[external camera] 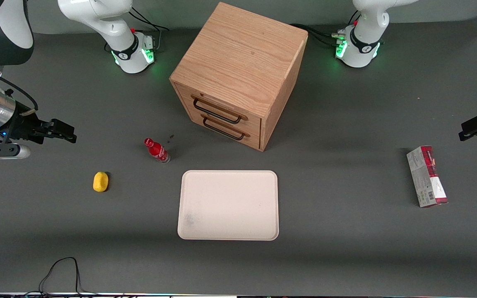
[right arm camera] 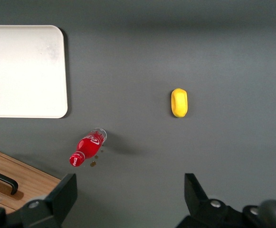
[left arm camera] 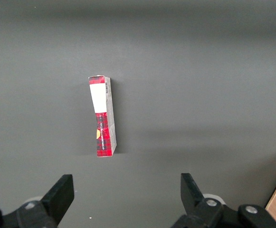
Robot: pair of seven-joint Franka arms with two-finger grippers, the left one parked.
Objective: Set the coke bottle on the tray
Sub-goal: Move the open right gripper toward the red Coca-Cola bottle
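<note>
The coke bottle point(external camera: 157, 150), tiny and red with a red cap and clear base, lies on the grey table between the wooden cabinet and the tray; it also shows in the right wrist view point(right arm camera: 87, 147). The cream tray point(external camera: 228, 205) lies flat, nearer the front camera than the cabinet; its corner shows in the right wrist view point(right arm camera: 23, 71). My gripper point(external camera: 62, 132) hangs open and empty above the table at the working arm's end, well apart from the bottle; its fingers point(right arm camera: 61, 194) are spread wide over bare table.
A wooden drawer cabinet point(external camera: 238, 74) with two black handles stands at the table's middle. A yellow lemon-like object point(external camera: 100, 181) lies near the bottle, toward the working arm's end. A red-and-grey carton point(external camera: 427, 176) lies toward the parked arm's end. A black cable point(external camera: 62, 273) loops at the front edge.
</note>
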